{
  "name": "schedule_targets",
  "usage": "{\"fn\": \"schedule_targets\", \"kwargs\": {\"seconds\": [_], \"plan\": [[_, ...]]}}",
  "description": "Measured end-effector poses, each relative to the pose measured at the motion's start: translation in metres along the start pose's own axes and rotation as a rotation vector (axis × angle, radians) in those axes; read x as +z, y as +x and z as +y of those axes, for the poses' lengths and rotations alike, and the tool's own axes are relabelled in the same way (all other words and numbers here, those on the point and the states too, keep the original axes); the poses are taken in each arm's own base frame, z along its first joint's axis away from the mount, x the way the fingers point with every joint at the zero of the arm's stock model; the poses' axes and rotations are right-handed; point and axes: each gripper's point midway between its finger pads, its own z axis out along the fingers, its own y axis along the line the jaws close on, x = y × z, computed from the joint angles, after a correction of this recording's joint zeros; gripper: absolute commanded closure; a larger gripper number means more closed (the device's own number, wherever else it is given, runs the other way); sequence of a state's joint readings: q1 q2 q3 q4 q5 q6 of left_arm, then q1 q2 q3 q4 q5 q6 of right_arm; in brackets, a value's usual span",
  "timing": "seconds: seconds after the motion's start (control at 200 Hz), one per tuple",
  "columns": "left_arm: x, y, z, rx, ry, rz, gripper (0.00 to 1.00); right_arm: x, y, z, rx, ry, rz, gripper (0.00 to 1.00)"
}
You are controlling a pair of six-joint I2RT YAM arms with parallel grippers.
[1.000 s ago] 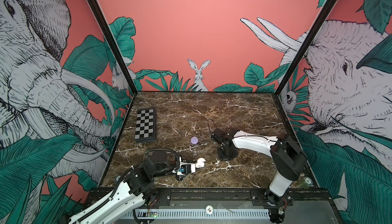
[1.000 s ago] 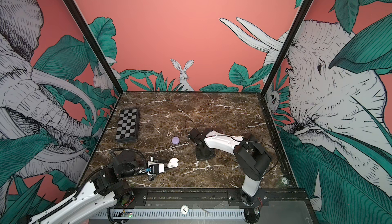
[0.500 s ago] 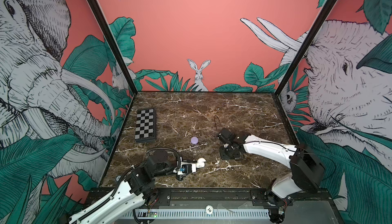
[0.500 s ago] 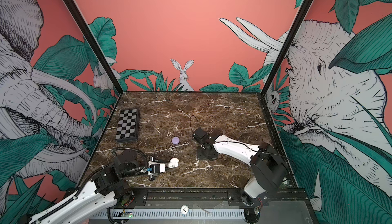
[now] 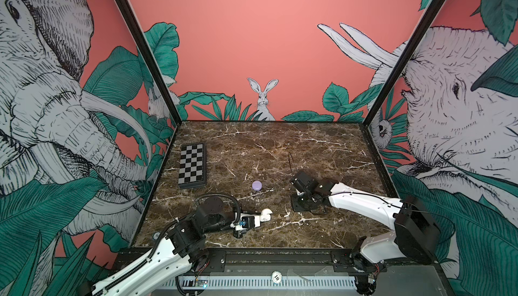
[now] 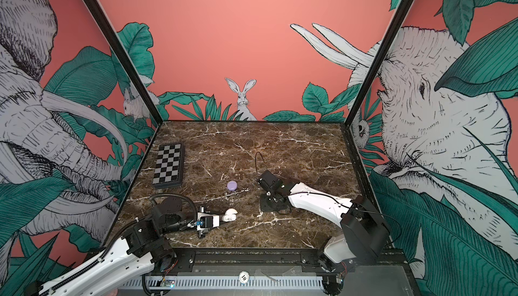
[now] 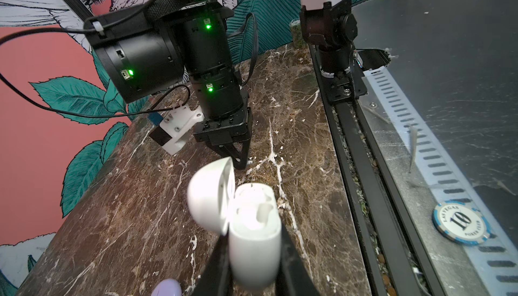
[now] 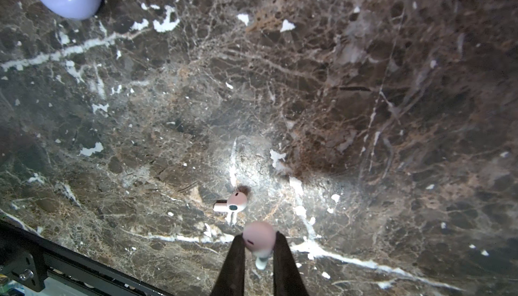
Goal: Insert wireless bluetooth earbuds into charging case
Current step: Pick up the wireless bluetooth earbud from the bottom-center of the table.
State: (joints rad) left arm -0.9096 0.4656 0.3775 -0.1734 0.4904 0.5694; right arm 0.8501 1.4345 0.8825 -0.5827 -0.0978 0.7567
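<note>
The earbud (image 8: 258,237) in play is pinched by its rounded head between the nearly closed fingers of the right gripper (image 7: 238,160). Its stem pokes out beyond them, down near the marble table (image 8: 364,84) and apart from the white charging case (image 7: 255,255). The likely trouble is that so small and smooth a bud, held on a curve, could swivel or squirt free on the way over. A stem arriving skewed would jam on a well's edge rather than drop in, and a hard push might knock the open lid (image 7: 208,193) or twist the case in its grip. The bud looks glossy, pale white with a pinkish cast, with one dark slot on its head. A second earbud (image 8: 234,205) lies on its side on the marble nearby (the case's wells are too blurred to read). The left gripper (image 5: 263,219) is clamped tight on the case's body near the table's front edge. A lilac case (image 5: 256,185) sits apart.
</note>
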Motion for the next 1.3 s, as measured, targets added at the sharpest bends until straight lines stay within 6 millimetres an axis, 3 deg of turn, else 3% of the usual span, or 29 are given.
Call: {"fn": "schedule_targets", "kwargs": {"seconds": [0.935,1.3], "plan": [[0.0,0.0,0.0,0.001,-0.001,-0.001,1.0,0.001,0.006,0.004,-0.011,-0.052,0.002,0.85],[0.0,-0.001,0.0,-0.009,-0.002,-0.003,1.0,-0.029,-0.001,0.03,-0.081,-0.214,-0.082,0.85]]}}
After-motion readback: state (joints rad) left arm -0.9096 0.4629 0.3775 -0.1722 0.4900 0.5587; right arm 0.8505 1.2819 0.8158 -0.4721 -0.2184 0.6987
